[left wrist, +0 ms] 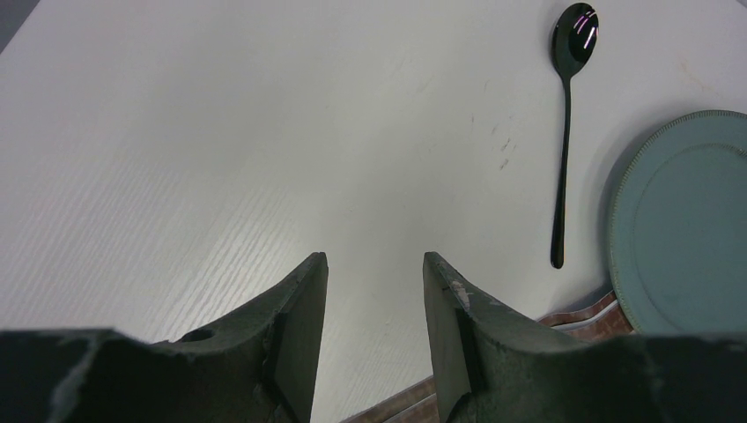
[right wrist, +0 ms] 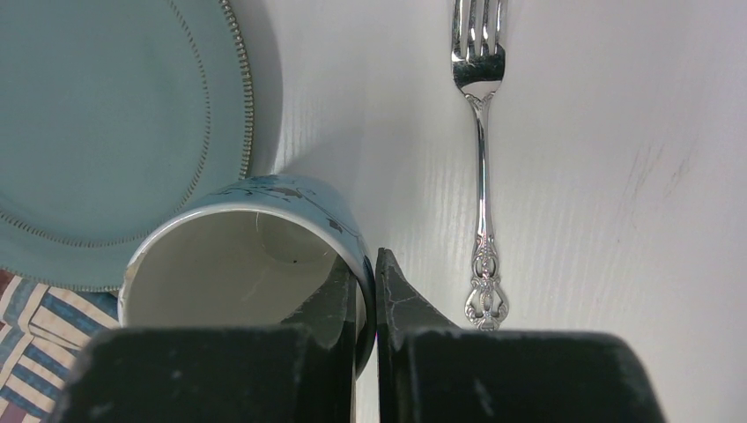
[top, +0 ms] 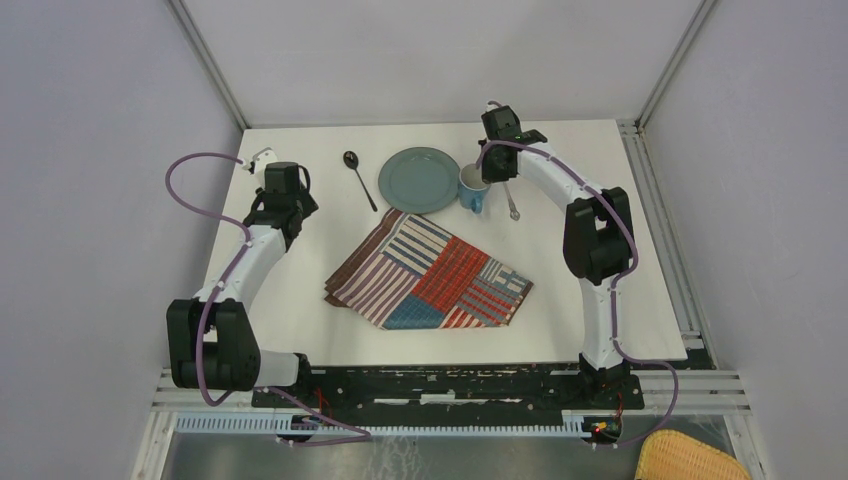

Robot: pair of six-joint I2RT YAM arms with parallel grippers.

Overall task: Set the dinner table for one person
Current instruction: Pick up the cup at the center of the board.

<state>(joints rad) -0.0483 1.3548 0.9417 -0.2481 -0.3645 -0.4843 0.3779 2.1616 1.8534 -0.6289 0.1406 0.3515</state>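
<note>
Right tool (right wrist: 368,291) pinched the mug (right wrist: 238,256) wall; left tool (left wrist: 374,326) half-wide, empty. Risk: one-wall grip lets the mug tilt, striking the plate (right wrist: 106,115) at its 3 o'clock.

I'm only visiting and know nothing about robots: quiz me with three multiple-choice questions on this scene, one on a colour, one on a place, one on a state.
1. What colour is the plate? A) red B) pale blue-green C) black
2. Where is the fork? A) on the dinner table beside the mug B) on the plate C) inside the mug
3. The right end effector is? A) open and empty B) shut on the mug's wall C) gripping the fork
Answers: 1 B, pale teal in all views. 2 A, it rests on white tabletop by the mug. 3 B, one finger sits inside the mug, one outside.
</note>
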